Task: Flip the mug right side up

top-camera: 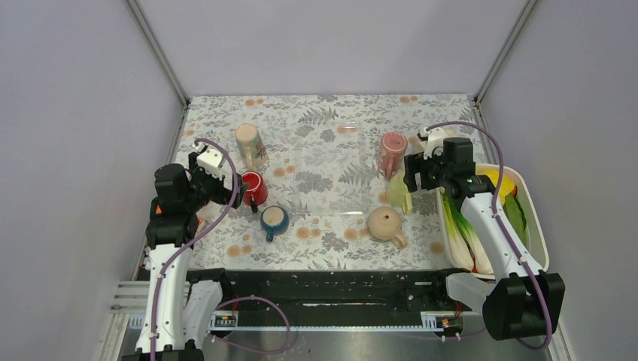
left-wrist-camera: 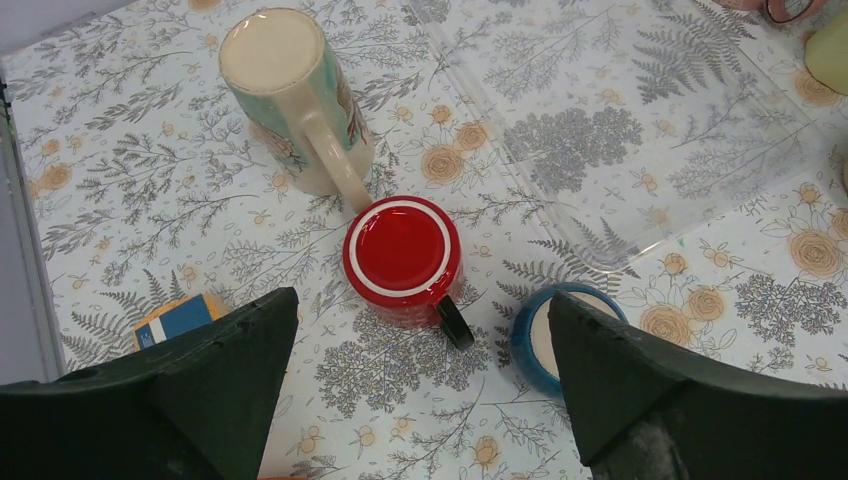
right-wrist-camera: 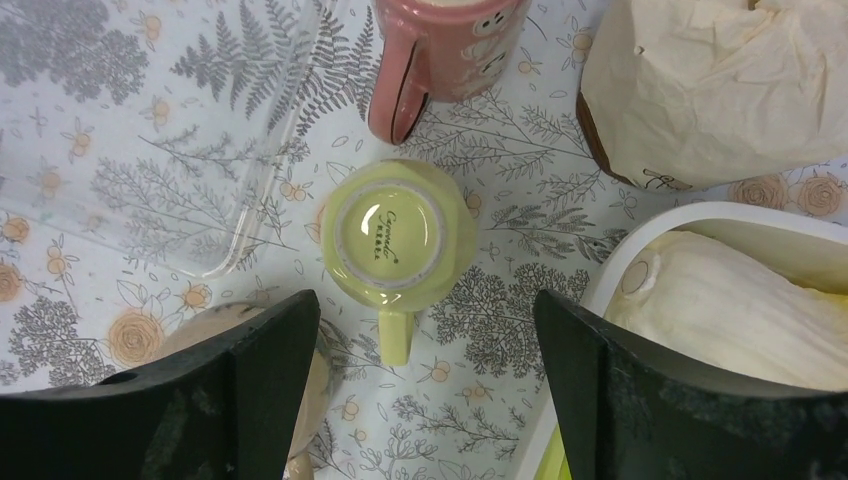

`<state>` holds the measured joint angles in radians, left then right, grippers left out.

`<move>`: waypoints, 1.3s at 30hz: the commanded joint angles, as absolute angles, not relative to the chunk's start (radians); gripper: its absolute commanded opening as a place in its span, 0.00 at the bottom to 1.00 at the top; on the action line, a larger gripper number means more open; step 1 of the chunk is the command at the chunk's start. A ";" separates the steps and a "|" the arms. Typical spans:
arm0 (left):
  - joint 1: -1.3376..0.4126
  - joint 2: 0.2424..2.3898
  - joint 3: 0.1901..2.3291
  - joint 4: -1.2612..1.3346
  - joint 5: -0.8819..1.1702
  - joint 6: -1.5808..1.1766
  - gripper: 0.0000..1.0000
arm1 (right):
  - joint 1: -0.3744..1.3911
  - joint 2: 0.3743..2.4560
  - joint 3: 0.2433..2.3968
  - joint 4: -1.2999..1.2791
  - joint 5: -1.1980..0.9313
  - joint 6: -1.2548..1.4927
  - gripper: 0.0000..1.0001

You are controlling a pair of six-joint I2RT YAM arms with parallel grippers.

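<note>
Yellow-green mug (right-wrist-camera: 385, 235), bottom up on the floral desk (right-wrist-camera: 520, 205): you can read the maker's stamp on its base, and its handle points back toward your right tool (right-wrist-camera: 420, 305). That tool's fingers stand wide apart either side of the mug, touching nothing. A pink mug (right-wrist-camera: 440, 50) sits just beyond, and a white bin (right-wrist-camera: 720, 212) of leafy vegetables is near it. Your left tool (left-wrist-camera: 422, 298) (also spread wide, empty) hangs over a red mug (left-wrist-camera: 402, 250), likewise inverted, with a tall cream mug (left-wrist-camera: 290, 90) and a blue mug (left-wrist-camera: 545, 335) close by.
</note>
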<state>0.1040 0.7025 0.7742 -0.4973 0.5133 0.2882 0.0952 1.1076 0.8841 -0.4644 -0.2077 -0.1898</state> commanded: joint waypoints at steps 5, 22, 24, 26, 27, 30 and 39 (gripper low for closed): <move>0.110 0.705 0.769 -0.436 0.559 0.293 0.99 | 0.091 1.072 0.858 -0.489 -0.157 -0.280 0.87; 0.118 0.698 0.769 -0.438 0.556 0.288 0.99 | 0.107 1.012 0.828 -0.651 -0.381 -0.429 0.77; 0.118 0.701 0.769 -0.438 0.561 0.288 0.99 | 0.109 0.954 0.812 -0.708 -0.421 -0.526 0.79; 0.118 0.705 0.769 -0.437 0.566 0.288 0.99 | 0.113 0.890 0.789 -0.756 -0.454 -0.605 0.81; 0.118 0.707 0.769 -0.437 0.566 0.288 0.99 | 0.116 0.871 0.778 -0.779 -0.473 -0.638 0.82; 0.117 0.709 0.770 -0.437 0.561 0.289 0.99 | 0.134 0.827 0.734 -0.814 -0.505 -0.713 0.82; 0.118 0.707 0.773 -0.437 0.544 0.287 0.99 | 0.285 0.818 0.602 -0.761 -0.415 -0.764 0.86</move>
<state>0.1123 0.7090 0.7742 -0.4938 0.5289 0.2882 0.2306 0.8051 0.6224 -0.7841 -0.4557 -0.7338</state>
